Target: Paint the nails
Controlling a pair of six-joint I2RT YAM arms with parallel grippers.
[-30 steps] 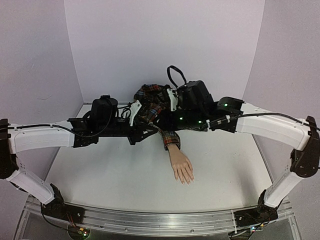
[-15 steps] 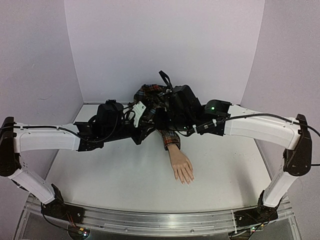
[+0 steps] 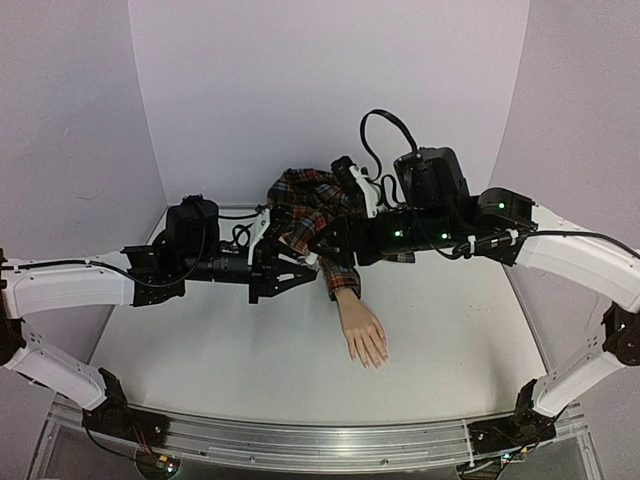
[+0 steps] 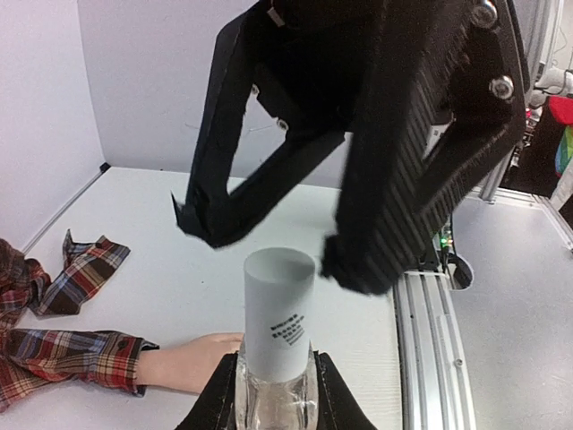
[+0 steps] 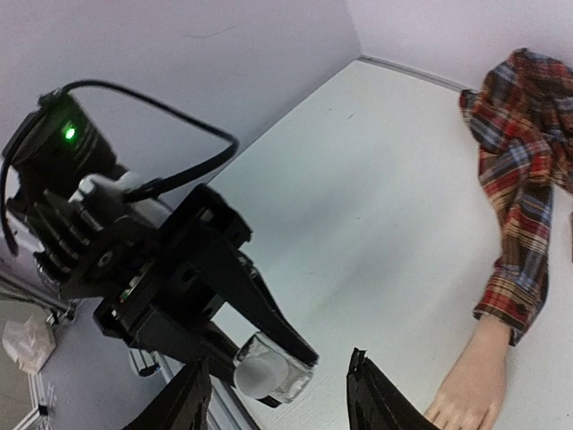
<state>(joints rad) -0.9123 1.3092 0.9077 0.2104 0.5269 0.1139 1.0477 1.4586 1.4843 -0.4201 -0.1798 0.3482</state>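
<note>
Nearest my bases, at the lower middle of the top view, the mannequin hand (image 3: 362, 335) lies flat on the white table (image 3: 220, 350). It is pale peach, with 5 fingers pointing toward the bottom edge. Its nails are too small for me to make out. The wrist runs up into the cuff of a red-blue plaid sleeve (image 3: 343, 278).

Just upper left of that cuff my 2 grippers meet, both apart from the hand. My left gripper (image 4: 275, 394) is clamped on a small clear glass bottle (image 4: 269, 414), whose tall white cap (image 4: 278, 313) points at my right gripper (image 4: 273, 244). The right one's jaws stand apart, 1 on each side just past the cap's end, and they grip nothing. In the left wrist view the hand shows at the lower left, beyond the bottle. In the right wrist view it sits in the lower right corner, to the right of my right fingers, with the cap at the lower middle between them.

Farthest back, the sleeve bunches into a heap at the upper middle of the top view.
</note>
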